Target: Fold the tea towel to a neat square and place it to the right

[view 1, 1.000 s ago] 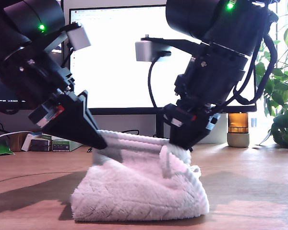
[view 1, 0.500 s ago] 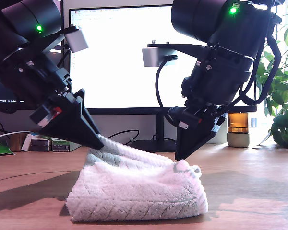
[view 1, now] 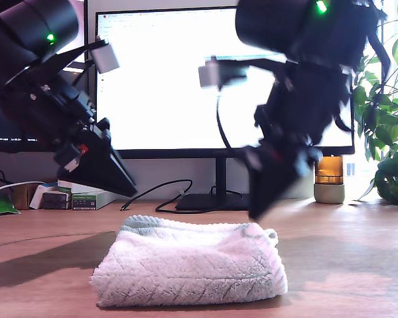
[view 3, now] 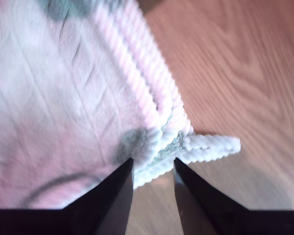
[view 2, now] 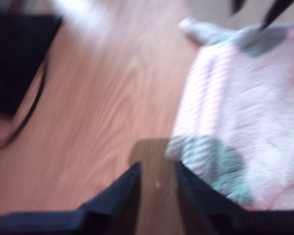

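Observation:
The tea towel (view 1: 186,265) lies folded in a thick off-white pad on the wooden desk (view 1: 348,265), with a small hanging loop (view 1: 269,234) at its corner on the exterior view's right. My first gripper (view 1: 132,193) hangs above the towel's edge on the exterior view's left, open and holding nothing. In its wrist view the first gripper (view 2: 157,169) hovers over bare wood beside the towel (view 2: 245,112). My second gripper (view 1: 255,215), motion-blurred, is just above the loop corner. It is open (view 3: 153,164) over the towel's beaded hem (view 3: 137,73) and loop (view 3: 210,146), with nothing gripped.
A bright monitor (view 1: 186,79) stands behind the towel, with its stand base (view 1: 209,202) and a black cable (view 1: 152,192) on the desk. Small boxes (view 1: 79,199) sit at the exterior view's left; an amber jar (view 1: 329,177) and a plant (view 1: 391,132) stand at its right.
Both grippers have let go of the towel's raised top fold and lifted away. The fold has dropped and the towel now lies flatter.

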{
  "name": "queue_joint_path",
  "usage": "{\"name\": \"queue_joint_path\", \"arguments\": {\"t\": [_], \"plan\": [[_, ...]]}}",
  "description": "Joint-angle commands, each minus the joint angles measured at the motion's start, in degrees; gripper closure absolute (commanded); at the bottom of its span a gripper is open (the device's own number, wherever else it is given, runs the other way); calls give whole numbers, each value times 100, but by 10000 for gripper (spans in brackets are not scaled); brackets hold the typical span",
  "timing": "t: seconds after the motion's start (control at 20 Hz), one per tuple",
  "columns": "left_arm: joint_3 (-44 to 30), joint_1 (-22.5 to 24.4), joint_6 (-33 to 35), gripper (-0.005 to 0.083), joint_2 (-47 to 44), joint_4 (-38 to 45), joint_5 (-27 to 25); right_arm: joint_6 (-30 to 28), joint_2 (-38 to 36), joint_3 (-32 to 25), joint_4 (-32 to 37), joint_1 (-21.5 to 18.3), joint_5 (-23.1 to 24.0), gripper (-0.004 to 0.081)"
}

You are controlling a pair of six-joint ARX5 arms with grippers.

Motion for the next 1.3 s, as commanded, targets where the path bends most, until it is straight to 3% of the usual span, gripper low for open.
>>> {"name": "queue_joint_path", "arguments": {"t": [0.0, 0.15, 0.25, 0.35, 0.7, 0.95, 1.25], "plan": [[-61, 68, -345, 793, -35, -96, 35, 361, 20, 529, -435, -17, -164, 543], [-61, 133, -957, 793, -155, -374, 129, 675, 20, 1003, -935, -22, -260, 555], [-61, 133, -1440, 793, -238, -664, 212, 704, 20, 1064, -1099, -20, -407, 642], [-61, 168, -1670, 793, -238, -1016, 278, 702, 20, 1064, -1252, -20, -575, 792], [-61, 269, -2221, 793, -240, -1392, 863, 852, 101, 1062, -879, -11, -1657, 780], [-66, 271, -2374, 793, -758, -1370, 890, 675, 452, 1008, -376, -11, -1886, 780], [-238, 286, -2577, 793, -1858, -1130, 754, 179, 505, 382, 1200, 2, -2358, 781]]}}
